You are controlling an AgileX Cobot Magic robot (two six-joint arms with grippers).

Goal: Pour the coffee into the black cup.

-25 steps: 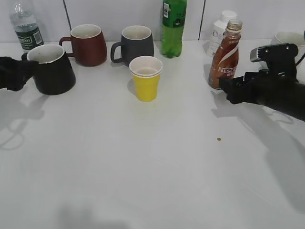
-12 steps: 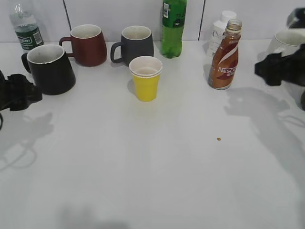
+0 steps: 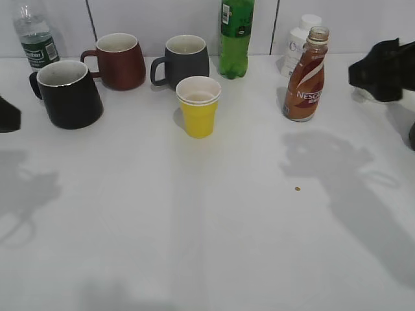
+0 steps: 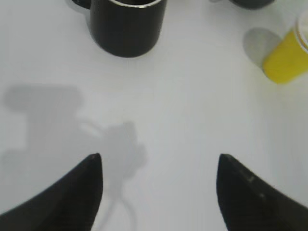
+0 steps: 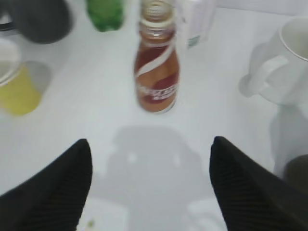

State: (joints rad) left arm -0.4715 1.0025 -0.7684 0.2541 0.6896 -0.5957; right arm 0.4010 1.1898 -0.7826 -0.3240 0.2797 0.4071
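Observation:
The coffee bottle stands upright and uncapped at the back right, with a brown-and-white swirl label; it also shows in the right wrist view. The black cup stands at the back left, off-white inside; its lower body shows in the left wrist view. My right gripper is open and empty, raised and pulled back from the bottle; it shows at the right edge. My left gripper is open and empty, back from the cup; only a dark bit shows at the left edge.
A maroon mug, a dark grey mug, a yellow paper cup, a green soda bottle, a white bottle and a water bottle stand along the back. A white mug stands right of the coffee.
Both arms have drawn back from the table: the left gripper away from the black cup to the left edge, the right gripper away from the coffee bottle to the right edge and upward.

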